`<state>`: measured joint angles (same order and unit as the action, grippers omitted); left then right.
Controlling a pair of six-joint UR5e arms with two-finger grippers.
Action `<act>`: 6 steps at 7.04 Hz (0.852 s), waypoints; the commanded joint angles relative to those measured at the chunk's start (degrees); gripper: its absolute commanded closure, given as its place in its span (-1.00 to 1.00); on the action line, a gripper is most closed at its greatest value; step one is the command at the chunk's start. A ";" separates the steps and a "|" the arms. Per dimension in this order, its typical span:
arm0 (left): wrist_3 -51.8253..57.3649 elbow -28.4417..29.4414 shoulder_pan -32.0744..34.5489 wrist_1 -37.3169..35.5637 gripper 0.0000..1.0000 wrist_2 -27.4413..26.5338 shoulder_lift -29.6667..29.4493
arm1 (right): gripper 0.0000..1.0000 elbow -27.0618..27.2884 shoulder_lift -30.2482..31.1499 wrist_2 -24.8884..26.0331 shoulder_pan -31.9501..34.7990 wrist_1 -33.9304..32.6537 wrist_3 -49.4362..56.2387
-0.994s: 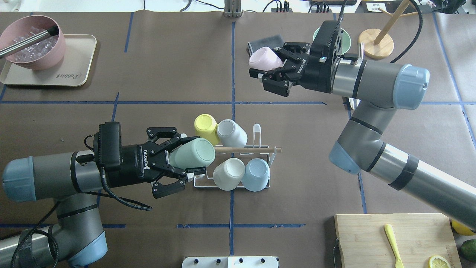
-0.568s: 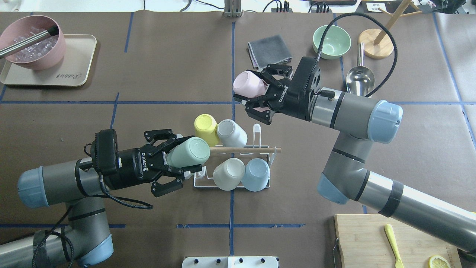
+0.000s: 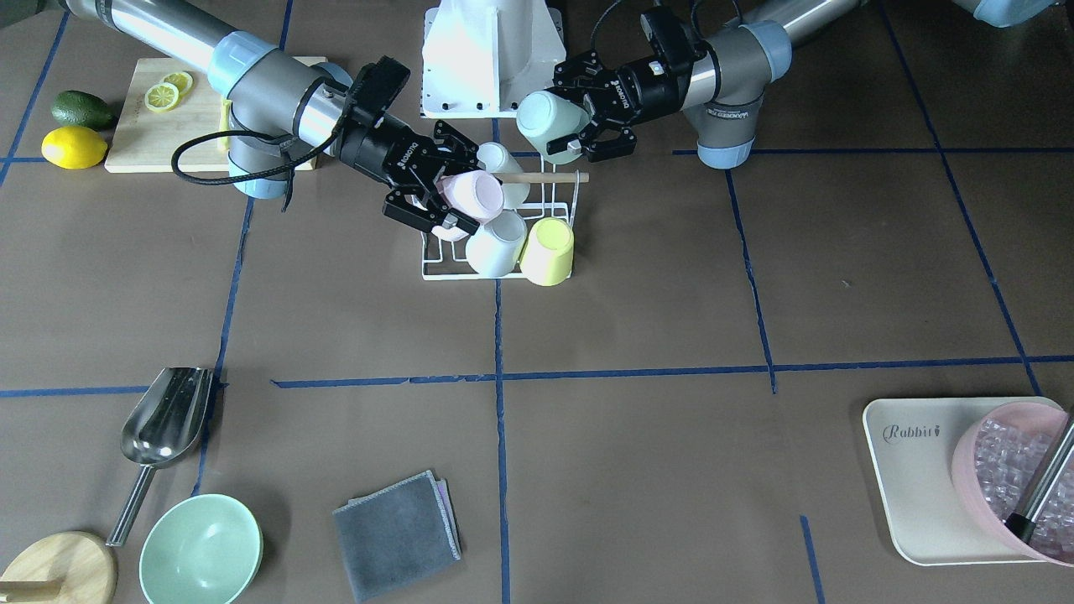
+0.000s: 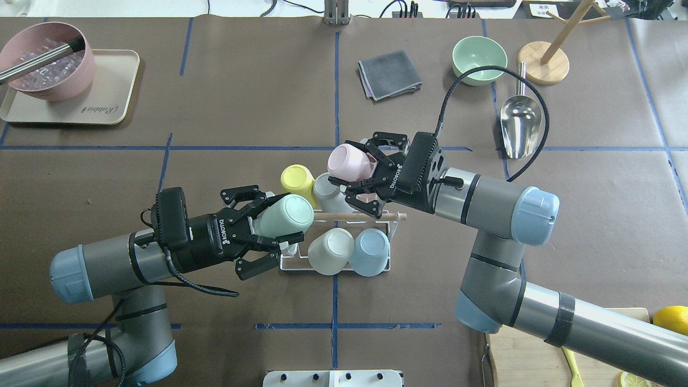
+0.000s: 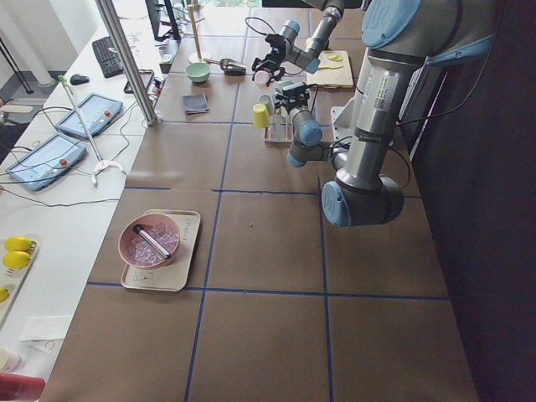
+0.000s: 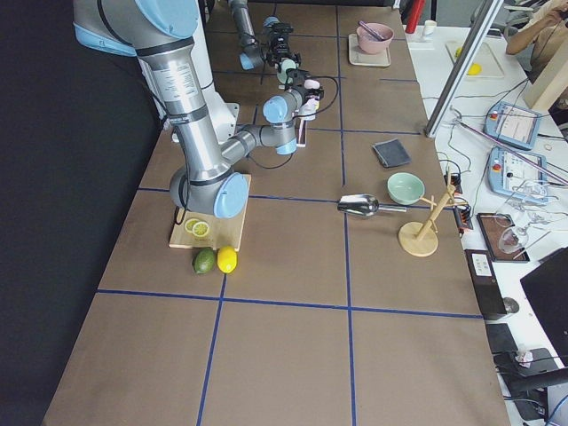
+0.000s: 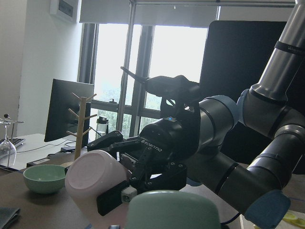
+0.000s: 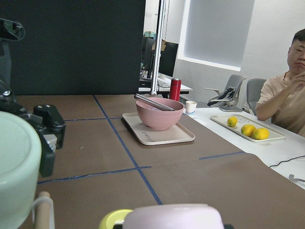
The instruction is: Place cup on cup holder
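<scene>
Cup holder point(image 4: 333, 216) with four cups point(image 4: 330, 250); mint cup point(image 4: 285, 215), pink cup point(image 4: 348, 162) in fingers point(image 4: 257, 265)

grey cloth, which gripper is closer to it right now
Right. The right gripper, holding the pink cup, is toward the robot from the grey cloth; the left gripper, holding the mint cup, is farther off, across the cup holder.

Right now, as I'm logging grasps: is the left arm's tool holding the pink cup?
No, the left tool grips the mint green cup, while the pink cup sits in the right tool.
</scene>
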<state>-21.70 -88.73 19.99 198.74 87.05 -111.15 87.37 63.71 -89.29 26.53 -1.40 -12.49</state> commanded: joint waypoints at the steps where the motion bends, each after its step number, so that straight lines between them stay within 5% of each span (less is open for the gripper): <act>1: -0.10 0.31 -1.09 0.07 0.81 -0.83 -0.12 | 1.00 0.08 1.76 0.08 -0.60 1.82 0.19; 3: -0.10 0.83 -1.18 0.07 0.81 -0.83 -0.12 | 1.00 -0.44 1.86 -0.01 -0.43 2.28 0.19; 4: -0.10 1.62 -1.27 0.07 0.80 -0.92 -0.12 | 0.35 -0.45 1.86 -0.01 -0.43 2.45 0.01; 5: -0.10 1.81 -1.27 0.07 0.80 -0.92 -0.12 | -0.99 -1.05 1.95 -0.10 -0.43 4.37 0.10; 6: -0.10 1.98 -1.27 0.07 0.80 -0.92 -0.12 | -1.00 -1.41 1.95 -0.27 -0.34 4.91 0.01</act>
<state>-21.80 -87.04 18.74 198.81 86.14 -111.27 86.44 65.62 -89.40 26.13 2.46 -12.43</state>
